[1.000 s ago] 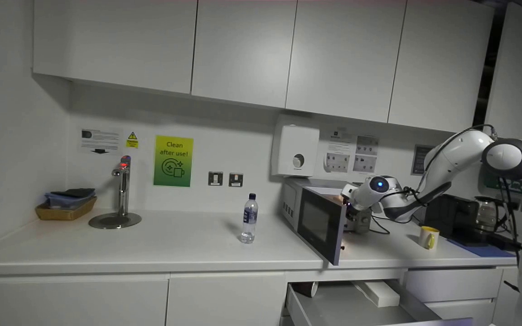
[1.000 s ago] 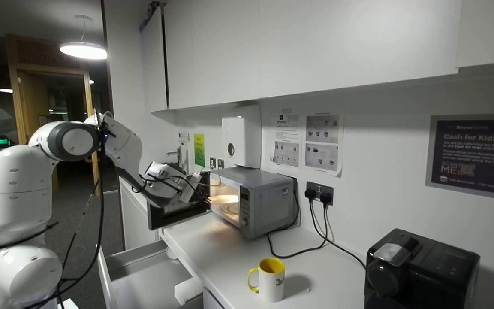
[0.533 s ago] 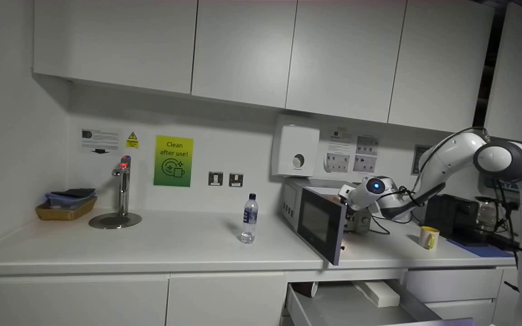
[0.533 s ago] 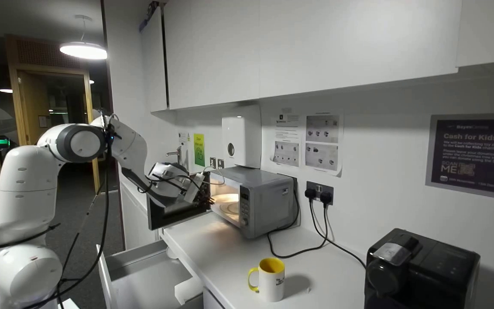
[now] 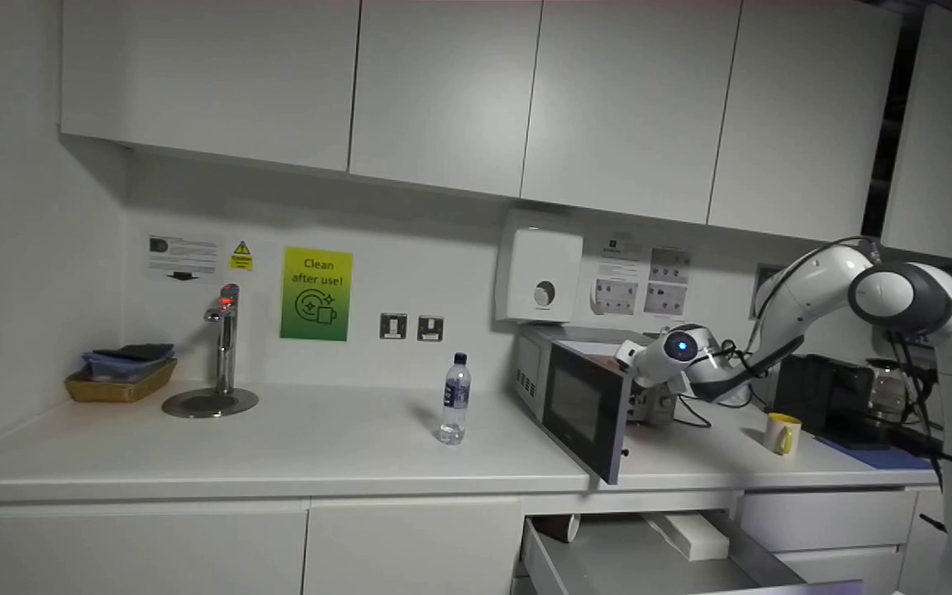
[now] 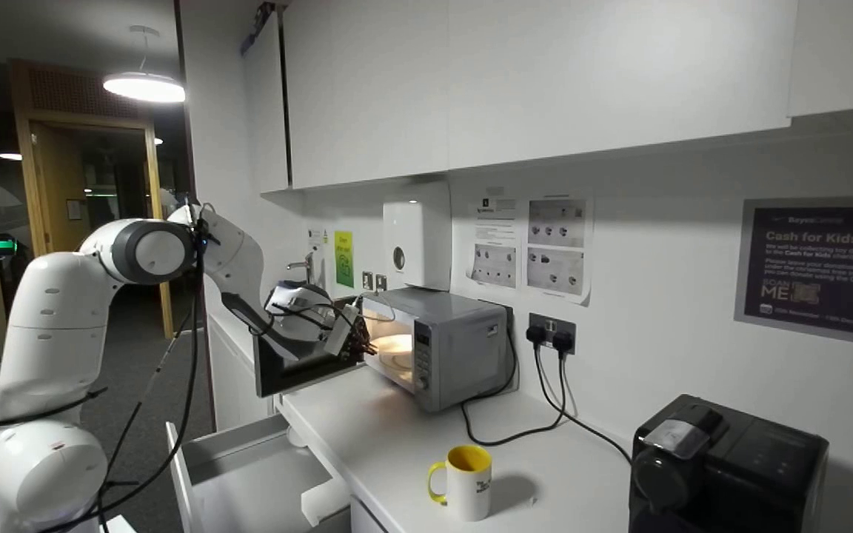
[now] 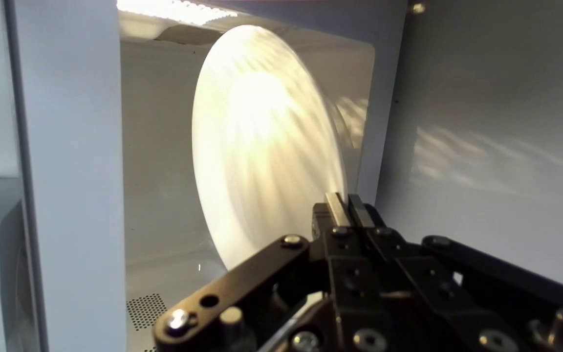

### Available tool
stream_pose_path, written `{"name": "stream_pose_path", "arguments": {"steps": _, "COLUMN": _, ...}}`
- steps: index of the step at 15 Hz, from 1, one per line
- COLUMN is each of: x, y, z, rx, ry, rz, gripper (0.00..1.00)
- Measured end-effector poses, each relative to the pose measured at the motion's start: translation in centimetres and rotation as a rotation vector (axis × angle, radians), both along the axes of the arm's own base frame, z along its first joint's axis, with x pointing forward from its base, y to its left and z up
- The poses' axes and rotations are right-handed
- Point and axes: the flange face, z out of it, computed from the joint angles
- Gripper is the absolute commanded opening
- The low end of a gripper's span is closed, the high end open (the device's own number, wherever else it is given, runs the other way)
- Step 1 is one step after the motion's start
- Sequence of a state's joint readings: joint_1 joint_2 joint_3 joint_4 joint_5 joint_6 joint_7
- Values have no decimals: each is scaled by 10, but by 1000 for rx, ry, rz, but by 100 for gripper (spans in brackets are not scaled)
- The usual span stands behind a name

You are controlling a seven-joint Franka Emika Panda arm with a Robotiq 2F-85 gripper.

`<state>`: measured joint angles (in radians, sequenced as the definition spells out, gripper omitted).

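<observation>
My gripper (image 7: pixel 346 198) is shut on the rim of a white plate (image 7: pixel 262 146) in the wrist view. The plate extends ahead of the fingers into the lit cavity of the grey microwave (image 6: pixel 463 348). It looks tilted on edge in the wrist view, whose picture may be turned. In an exterior view my gripper (image 6: pixel 372 346) is at the microwave's opening. The microwave door (image 6: pixel 308 370) stands wide open beside it. In an exterior view the door (image 5: pixel 583 405) hides the fingers. A glass turntable (image 6: pixel 397 361) shows in the cavity.
A white mug with a yellow inside (image 6: pixel 469 485) stands on the counter (image 6: pixel 389 437). A black coffee machine (image 6: pixel 730 466) stands nearby. A drawer (image 5: pixel 633 562) is pulled out below the microwave. A water bottle (image 5: pixel 455 405) stands beyond the door. Cables (image 6: pixel 545 426) lie behind the microwave.
The arm has moved toward the microwave, and my gripper has advanced a little further into its opening with the plate. The door, mug and bottle have not moved.
</observation>
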<state>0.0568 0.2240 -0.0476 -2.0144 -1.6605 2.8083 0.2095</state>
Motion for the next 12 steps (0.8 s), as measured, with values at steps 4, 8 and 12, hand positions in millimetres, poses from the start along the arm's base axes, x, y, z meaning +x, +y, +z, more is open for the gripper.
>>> {"name": "stream_pose_path", "arguments": {"steps": 4, "x": 7, "y": -5, "z": -10, "rx": -2, "ry": -11, "rz": -5, "gripper": 1}}
{"name": "stream_pose_path", "arguments": {"steps": 8, "x": 14, "y": -6, "z": -17, "rx": -6, "ry": -20, "rz": -2, "gripper": 1}}
{"name": "stream_pose_path", "arguments": {"steps": 12, "x": 20, "y": -9, "z": -22, "rx": -9, "ry": -25, "rz": -1, "gripper": 1}}
